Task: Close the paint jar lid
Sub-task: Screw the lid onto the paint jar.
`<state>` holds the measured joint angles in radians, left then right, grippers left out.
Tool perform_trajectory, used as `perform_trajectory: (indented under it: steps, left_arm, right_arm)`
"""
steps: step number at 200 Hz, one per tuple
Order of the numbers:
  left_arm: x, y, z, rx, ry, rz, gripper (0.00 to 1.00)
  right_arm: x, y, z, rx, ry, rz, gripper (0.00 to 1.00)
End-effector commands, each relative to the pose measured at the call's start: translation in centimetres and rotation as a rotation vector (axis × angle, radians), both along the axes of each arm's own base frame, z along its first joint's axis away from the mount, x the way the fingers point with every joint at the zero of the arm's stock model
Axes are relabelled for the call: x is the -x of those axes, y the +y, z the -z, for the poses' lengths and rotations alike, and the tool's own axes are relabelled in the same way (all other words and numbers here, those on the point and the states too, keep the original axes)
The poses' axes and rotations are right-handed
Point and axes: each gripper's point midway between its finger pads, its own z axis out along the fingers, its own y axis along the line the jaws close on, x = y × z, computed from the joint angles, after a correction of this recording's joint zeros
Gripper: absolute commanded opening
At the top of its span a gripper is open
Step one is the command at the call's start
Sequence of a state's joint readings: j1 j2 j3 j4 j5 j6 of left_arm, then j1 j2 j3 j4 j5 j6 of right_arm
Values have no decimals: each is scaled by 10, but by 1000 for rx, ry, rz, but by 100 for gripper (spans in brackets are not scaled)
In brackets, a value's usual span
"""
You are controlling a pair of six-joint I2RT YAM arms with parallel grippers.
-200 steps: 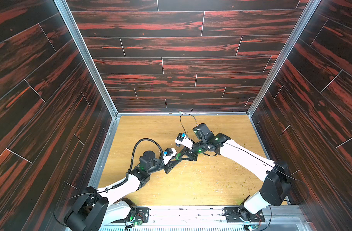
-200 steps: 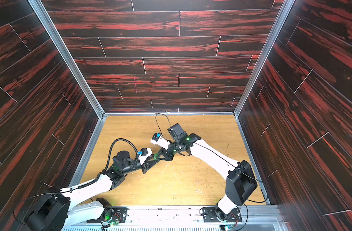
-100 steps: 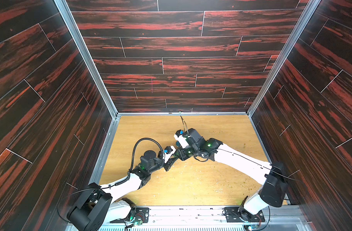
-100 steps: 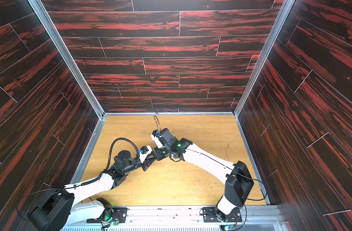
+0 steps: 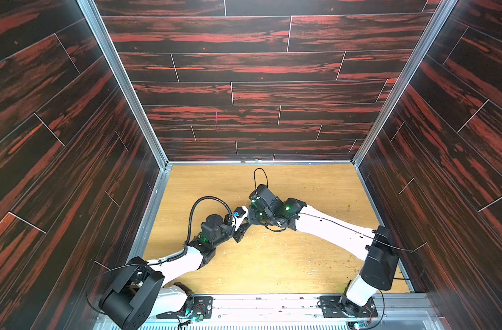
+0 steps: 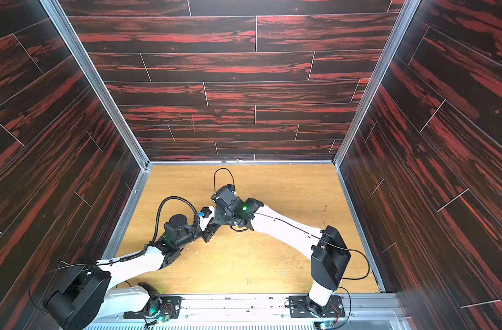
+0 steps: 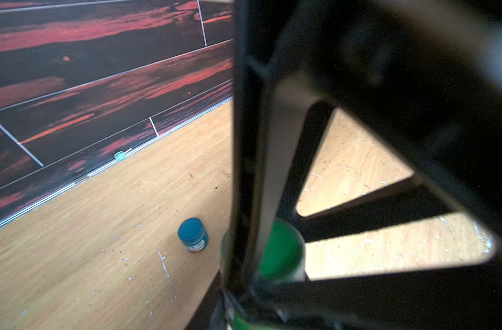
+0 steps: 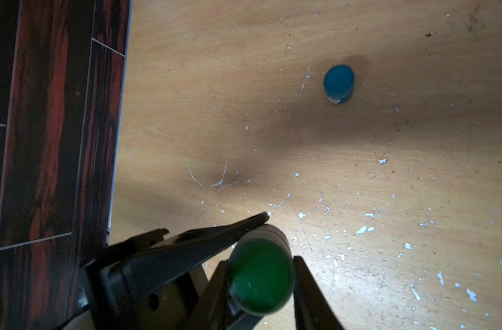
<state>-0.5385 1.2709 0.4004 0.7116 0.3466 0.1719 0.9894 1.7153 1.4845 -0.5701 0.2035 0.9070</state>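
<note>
Clamping green lid [image 8: 261, 281] w/ R claw [image 8: 260, 265], L claw [image 8: 262, 225] pinching mostly hidden jar [image 8: 275, 232].

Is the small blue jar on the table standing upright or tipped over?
Upright: the blue jar stands on its base on the table, cap on top, label showing on its side.

The small cylindrical paint jar [image 8: 272, 234], green lid [image 8: 259, 274] uppermost, is held near the wooden bench's [image 8: 358, 171] middle.
</note>
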Motion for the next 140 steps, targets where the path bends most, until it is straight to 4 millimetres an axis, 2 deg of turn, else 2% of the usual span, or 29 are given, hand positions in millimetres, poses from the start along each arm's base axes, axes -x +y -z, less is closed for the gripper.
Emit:
perform_trajectory:
  steps: [1, 51, 70, 125, 128, 140]
  left_arm:
    - [-2, -13, -47, 88, -154, 39, 20]
    - [-2, -13, -44, 83, -146, 40, 20]
    - [-2, -13, -42, 82, -140, 43, 20]
    - [1, -12, -36, 74, -124, 45, 20]
    - [1, -12, -36, 75, -123, 46, 20]
    - [1, -12, -36, 75, -121, 48, 20]
  right_arm:
    - [21, 32, 0, -91, 86, -35, 7]
    - [21, 32, -7, -102, 66, -54, 8]
    - [20, 32, -12, -105, 47, -72, 16]
    - [13, 9, -44, -82, -82, -131, 50]
    - [13, 7, -46, -81, -87, -135, 54]
    - [12, 1, -50, -75, -105, -146, 81]
